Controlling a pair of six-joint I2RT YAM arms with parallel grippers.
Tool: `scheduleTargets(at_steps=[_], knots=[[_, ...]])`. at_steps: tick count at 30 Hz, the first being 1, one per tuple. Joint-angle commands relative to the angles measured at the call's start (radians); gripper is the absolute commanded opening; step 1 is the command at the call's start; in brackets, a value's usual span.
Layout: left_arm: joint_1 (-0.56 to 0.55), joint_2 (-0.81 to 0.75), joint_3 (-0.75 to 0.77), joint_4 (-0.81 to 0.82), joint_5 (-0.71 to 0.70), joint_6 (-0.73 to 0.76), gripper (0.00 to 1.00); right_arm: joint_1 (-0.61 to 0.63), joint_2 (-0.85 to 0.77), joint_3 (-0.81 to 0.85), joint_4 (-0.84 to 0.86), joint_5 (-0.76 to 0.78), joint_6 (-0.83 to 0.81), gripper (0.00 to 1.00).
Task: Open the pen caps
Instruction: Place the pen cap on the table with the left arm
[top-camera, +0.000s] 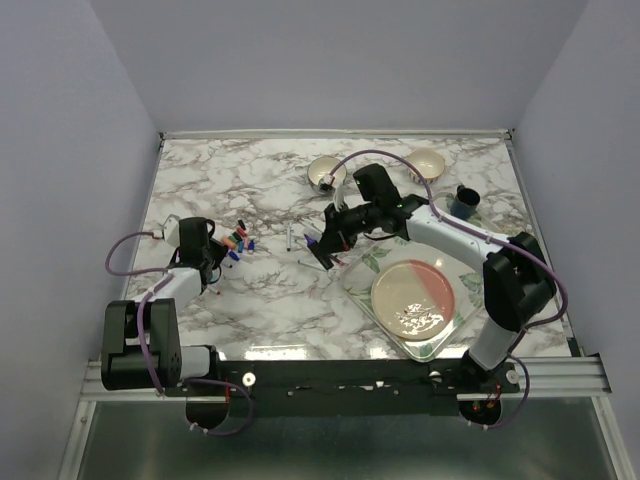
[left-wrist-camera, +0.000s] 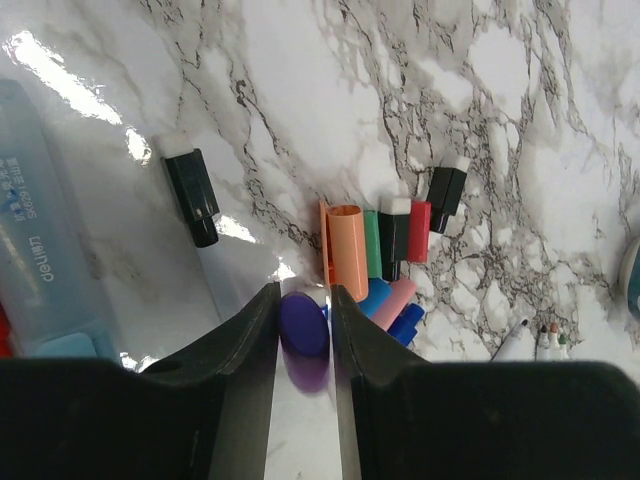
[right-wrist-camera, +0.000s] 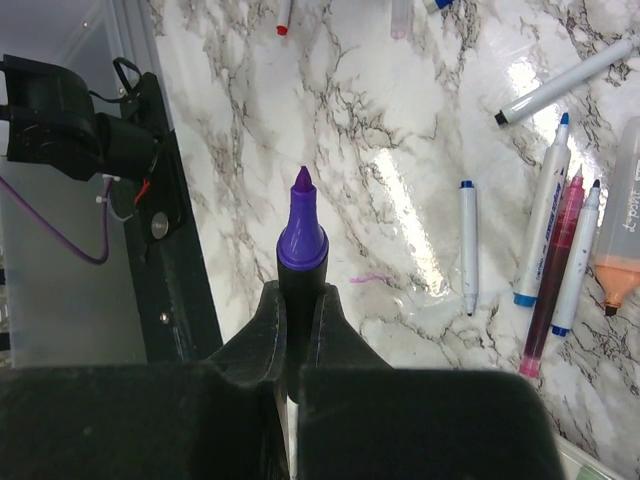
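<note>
Now the purple cap is off, one part in each gripper

In the left wrist view the left gripper (left-wrist-camera: 303, 292) pinches the purple cap (left-wrist-camera: 303, 325) between its two fingers. The cap sits low in the middle of the frame, over the marble table (left-wrist-camera: 520, 120). Just above it and a little to the right lies a heap of other caps (left-wrist-camera: 385, 255): orange, green, red, black, blue and pink, touching each other. One more black cap (left-wrist-camera: 192, 197) lies apart, in the upper left part. A pale blue case (left-wrist-camera: 45, 250) runs along the left edge.

In the right wrist view the right gripper (right-wrist-camera: 300, 295) is pressed together on the purple pen (right-wrist-camera: 302, 235). Its bare pointed tip points toward the top of the frame. Several loose pens (right-wrist-camera: 545, 215) lie on the right side of the frame, with tips uncovered.

In the top view the left gripper is at the middle left, beside the heap. The right gripper is near the centre, well apart from it, by the tray (top-camera: 362, 292) with a plate (top-camera: 413, 298).
</note>
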Motion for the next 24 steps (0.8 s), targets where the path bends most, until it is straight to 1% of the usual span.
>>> scheduleTargets(at_steps=[1,10,14,15,17,18,21,23,24], knots=[[0.010,0.020,0.033,0.023,-0.005,0.025,0.37,-0.007,0.005,0.032,-0.021,-0.024,-0.010,0.01],[0.020,0.015,0.037,0.019,0.010,0.021,0.43,-0.011,0.008,0.036,-0.030,-0.006,-0.025,0.01],[0.021,-0.025,0.037,0.003,0.018,0.021,0.50,-0.011,0.034,0.061,-0.066,0.084,-0.091,0.01],[0.023,-0.034,0.036,0.000,0.018,0.021,0.51,-0.011,0.046,0.070,-0.076,0.124,-0.102,0.01],[0.024,-0.061,0.034,-0.010,0.016,0.021,0.57,-0.011,0.066,0.095,-0.106,0.157,-0.128,0.01],[0.024,-0.071,0.034,-0.013,0.016,0.022,0.57,-0.011,0.090,0.105,-0.115,0.184,-0.134,0.01],[0.027,-0.107,0.034,-0.033,0.016,0.028,0.63,-0.011,0.144,0.150,-0.158,0.216,-0.165,0.01],[0.032,-0.137,0.034,-0.046,0.024,0.035,0.64,-0.011,0.173,0.185,-0.182,0.253,-0.187,0.01],[0.033,-0.149,0.034,-0.053,0.028,0.033,0.67,-0.011,0.186,0.197,-0.193,0.264,-0.196,0.01]])
